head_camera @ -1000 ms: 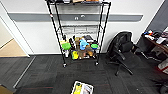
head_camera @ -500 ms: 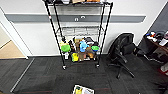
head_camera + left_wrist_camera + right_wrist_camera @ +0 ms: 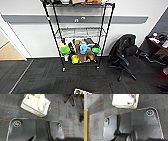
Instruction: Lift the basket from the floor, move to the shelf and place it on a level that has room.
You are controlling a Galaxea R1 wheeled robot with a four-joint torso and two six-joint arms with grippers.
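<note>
**Basket on the carpet below both wrists**

Both arms point downward over the floor (image 3: pixel 11 111); whether either tool is released or clenched cannot be told. Just beyond each wrist plate the basket (image 3: pixel 33 110) sits on the dark striped carpet, rectangular, woven, pale-rimmed, holding white and yellow items. Farther ahead stands the shelf (image 3: pixel 79 35), a black wire rack on casters; its second level (image 3: pixel 80 32) looks bare, and colourful things crowd a lower tier. A black office chair (image 3: pixel 123 53) stands beside the rack.

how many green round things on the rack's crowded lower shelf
2 plainly: one green round item at the left end of the rack's lower tier, another at the right end. More may hide in the clutter.
</note>
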